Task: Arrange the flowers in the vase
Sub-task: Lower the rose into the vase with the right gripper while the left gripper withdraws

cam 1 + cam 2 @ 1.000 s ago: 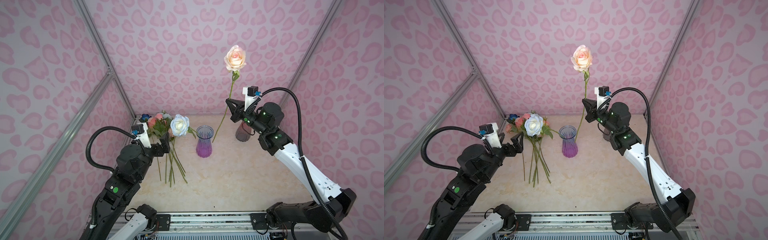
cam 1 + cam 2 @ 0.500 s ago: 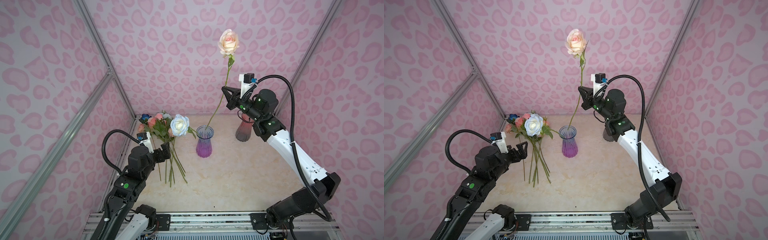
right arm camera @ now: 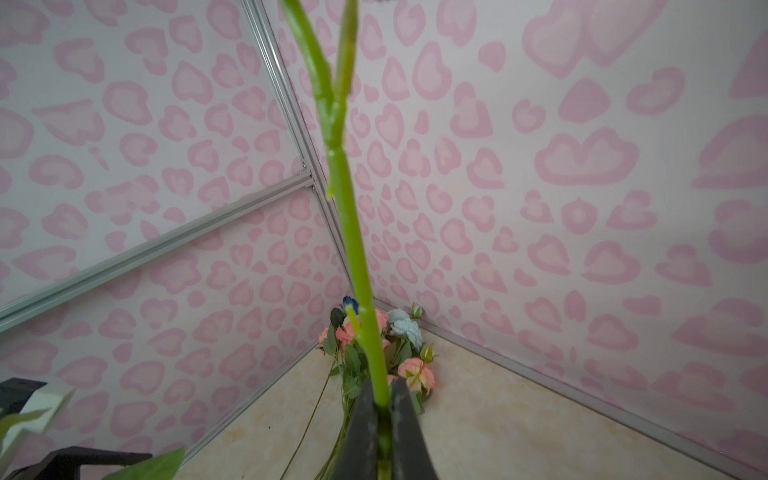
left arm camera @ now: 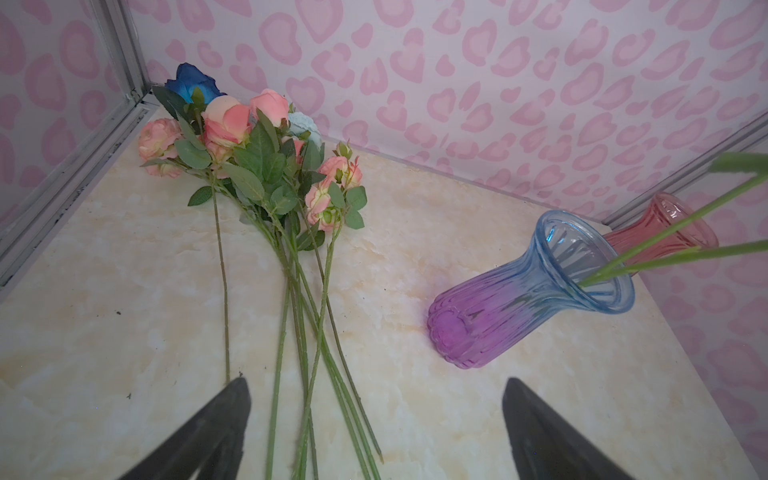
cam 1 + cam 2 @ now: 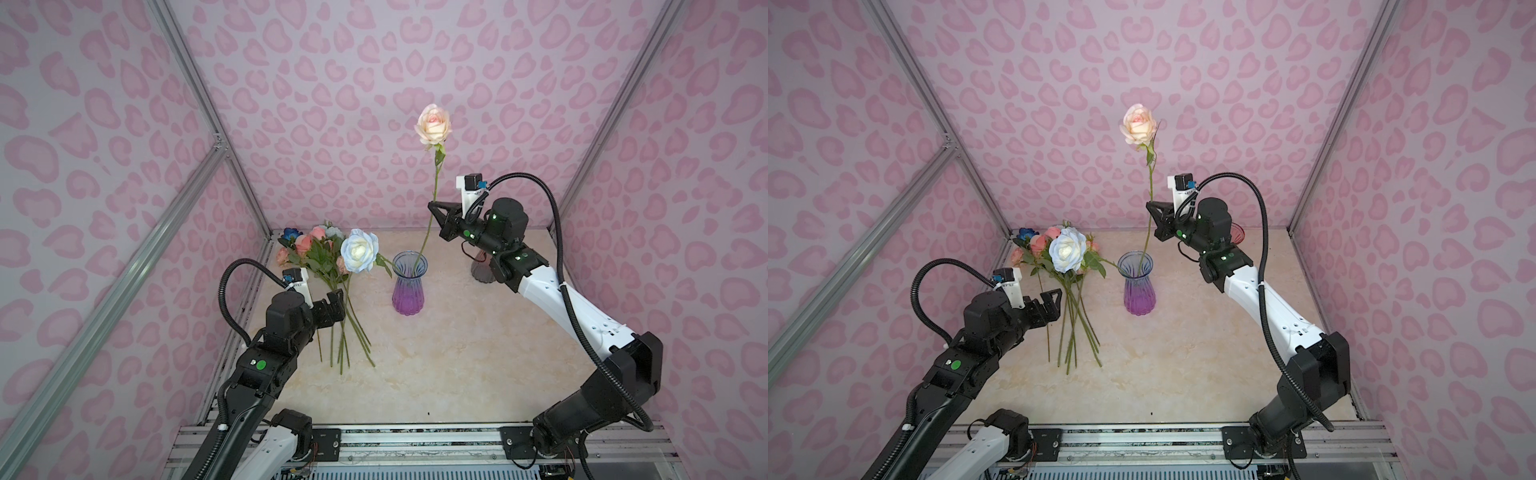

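Because the long stem must enter the narrow mouth straight, the right claw point(image 5: 432, 204), shut on the cream rose point(image 5: 433, 124) mid-stem, holds it near upright, tip now inside the vase point(image 5: 408, 291) after swinging left, while the left claw point(image 4: 374, 386) gapes empty over the flowers point(image 5: 320, 249) lying left on the desk point(image 5: 457, 353).

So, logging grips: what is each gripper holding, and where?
Right gripper pinches the cream-pink rose mid-stem; left gripper holds nothing.
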Tool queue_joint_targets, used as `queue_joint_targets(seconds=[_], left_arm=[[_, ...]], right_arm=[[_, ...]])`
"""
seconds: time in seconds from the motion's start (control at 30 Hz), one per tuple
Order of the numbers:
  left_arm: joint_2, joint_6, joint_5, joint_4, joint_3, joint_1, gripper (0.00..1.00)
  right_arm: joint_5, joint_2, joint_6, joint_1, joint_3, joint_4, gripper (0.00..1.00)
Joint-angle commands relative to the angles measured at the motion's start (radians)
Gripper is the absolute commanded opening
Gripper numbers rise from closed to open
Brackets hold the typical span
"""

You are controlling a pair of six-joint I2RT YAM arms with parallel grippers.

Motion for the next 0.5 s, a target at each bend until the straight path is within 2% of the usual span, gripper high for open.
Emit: queue_joint_targets(seconds=[0.0, 0.17, 0.47], left_arm=[[0.015, -0.006, 0.017, 0.043, 0.003, 0.002, 0.96], [0.038, -0.009, 0.036, 0.047, 0.012, 0.001, 0.96], [0.065, -0.023, 0.059, 0.06, 0.019, 0.001, 0.96]], right_arm=[[0.01, -0.004, 0.014, 0.025, -0.079, 0.096, 0.0], [0.026, 0.0, 0.085, 0.032, -0.196, 0.184, 0.0], [0.016, 0.02, 0.077, 0.076, -0.252, 0.163, 0.02]])
